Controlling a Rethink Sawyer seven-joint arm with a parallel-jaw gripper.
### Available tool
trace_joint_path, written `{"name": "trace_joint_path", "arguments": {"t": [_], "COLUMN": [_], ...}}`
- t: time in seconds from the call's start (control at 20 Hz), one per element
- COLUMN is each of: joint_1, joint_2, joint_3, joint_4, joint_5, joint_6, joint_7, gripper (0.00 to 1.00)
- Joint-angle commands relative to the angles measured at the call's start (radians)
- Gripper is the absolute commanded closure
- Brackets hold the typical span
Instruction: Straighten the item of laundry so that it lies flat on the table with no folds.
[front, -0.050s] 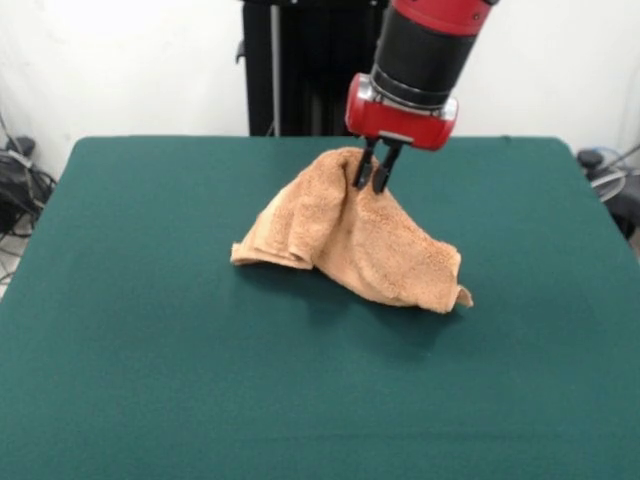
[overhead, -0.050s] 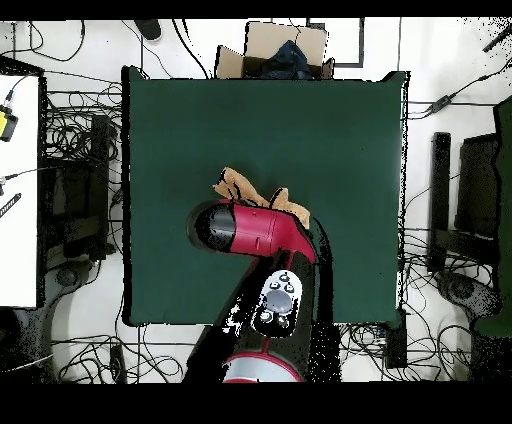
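In the front view we find the towel (front, -0.050s: 350, 240) bunched into a tent-like heap a little above the centre of the frame, held up by the gripper over the dark green worktop (front, -0.050s: 150, 380). Its long axis runs diagonally, from a folded corner at centre left down to a small pointed corner at lower right of centre. The highest part of the heap is at the upper middle, and the cloth slopes down from there to both ends. The left portion hangs in stacked folds; the right portion drapes as one sloping sheet.

The gripper (front, -0.050s: 372, 172) comes down from the red and black arm at the top of the frame. We read the jaws as closed on the peak of the towel, pinching a ridge of cloth.

In the overhead view the arm (overhead, -0.050s: 255, 232) covers most of the towel (overhead, -0.050s: 238, 186); only a crumpled edge shows just above it, near the centre of the worktop (overhead, -0.050s: 350, 130).
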Motion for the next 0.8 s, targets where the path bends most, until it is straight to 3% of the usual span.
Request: {"name": "trace_joint_path", "arguments": {"t": [0.05,0.8], "joint_1": [-0.017,0.020], "joint_2": [-0.016,-0.097], "joint_3": [0.022,0.000], "joint_4": [-0.048,-0.135], "joint_5": [-0.039,-0.045], "joint_6": [0.182,0.421], "joint_7": [0.071,0.104], "gripper": [1.00,1.00]}}
